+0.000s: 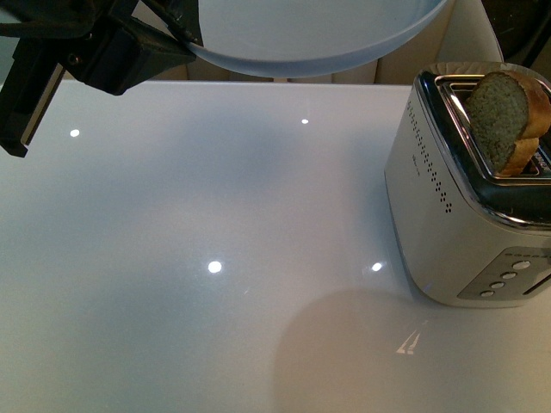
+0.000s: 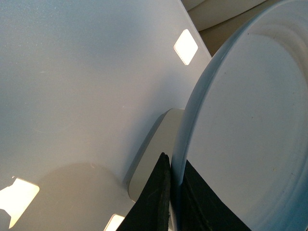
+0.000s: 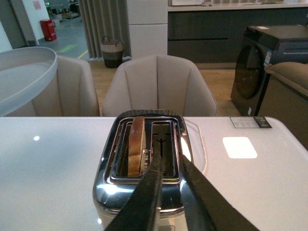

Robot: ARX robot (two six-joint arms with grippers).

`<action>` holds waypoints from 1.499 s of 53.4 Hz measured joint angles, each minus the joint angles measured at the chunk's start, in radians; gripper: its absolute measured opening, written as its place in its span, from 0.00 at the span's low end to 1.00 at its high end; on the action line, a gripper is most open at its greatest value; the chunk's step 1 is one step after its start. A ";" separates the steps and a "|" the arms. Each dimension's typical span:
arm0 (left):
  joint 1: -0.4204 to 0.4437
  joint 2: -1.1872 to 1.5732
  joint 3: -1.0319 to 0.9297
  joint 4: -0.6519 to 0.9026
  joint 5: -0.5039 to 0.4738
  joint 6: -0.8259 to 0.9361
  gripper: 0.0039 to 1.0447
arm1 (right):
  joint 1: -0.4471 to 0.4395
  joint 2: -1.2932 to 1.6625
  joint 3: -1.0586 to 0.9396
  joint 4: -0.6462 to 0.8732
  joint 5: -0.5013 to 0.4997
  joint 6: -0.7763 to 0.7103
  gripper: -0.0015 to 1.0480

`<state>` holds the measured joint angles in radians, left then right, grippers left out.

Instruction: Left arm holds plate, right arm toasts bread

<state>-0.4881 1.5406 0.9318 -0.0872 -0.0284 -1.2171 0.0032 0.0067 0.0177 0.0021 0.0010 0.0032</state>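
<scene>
Left tool [image 1: 176,34], black blocky gripper, was clamped on the rim of the round pale blue-grey glossy plate [image 1: 318,34]. In the left wrist view its fingers [image 2: 161,192] pinched the edge from both faces. The plate was held in the air above the white glossy table [image 1: 215,215], well apart from the boxy brushed-steel two-slot toaster [image 1: 430,198] and on its left side. Nothing showed on the plate, but its top face was poorly seen.

The toaster stood on the table. A thick slice of speckled light-brown bread with golden crust [image 1: 508,120] stood high and tilted in one slot, the slot nearer the plate by the right wrist view. The other slot was empty. I could not tell whether the bread was toasted.

Right tool [image 3: 169,161], with slim black fingers, was held back in front of the toaster, not over its slots. Its gap was narrow, with nothing between the fingers.

The step in hand was likely the right tool dealing with the slice. To do it well:
- Shift over the bread's slot.
- Open wider than the slice is thick.
- Pinch the flat faces, not the crust top.
- Move straight along the slot so the slice doesn't catch on the chrome edges.
- Hold the plate level with the left tool, nearer the toaster.
</scene>
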 joint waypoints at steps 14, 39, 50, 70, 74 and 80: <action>0.000 0.000 0.000 0.000 0.000 0.000 0.03 | 0.000 0.000 0.000 0.000 0.000 0.000 0.79; -0.005 -0.004 -0.054 0.174 -0.077 0.075 0.03 | 0.000 0.000 0.000 0.000 0.000 0.000 0.91; -0.005 -0.009 -0.055 0.201 -0.058 0.124 0.03 | 0.000 -0.001 0.000 0.000 0.000 0.000 0.91; 0.243 -0.076 -0.125 0.137 0.075 0.282 0.03 | 0.000 -0.001 0.000 0.000 0.000 0.000 0.91; 0.308 -0.082 -0.151 0.137 0.101 0.324 0.03 | 0.000 -0.001 0.000 0.000 0.000 0.000 0.91; 0.401 -0.081 -0.196 0.145 0.140 0.385 0.03 | 0.000 -0.001 0.000 0.000 0.000 0.000 0.91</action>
<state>-0.0875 1.4597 0.7361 0.0578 0.1112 -0.8326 0.0032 0.0055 0.0177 0.0021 0.0013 0.0032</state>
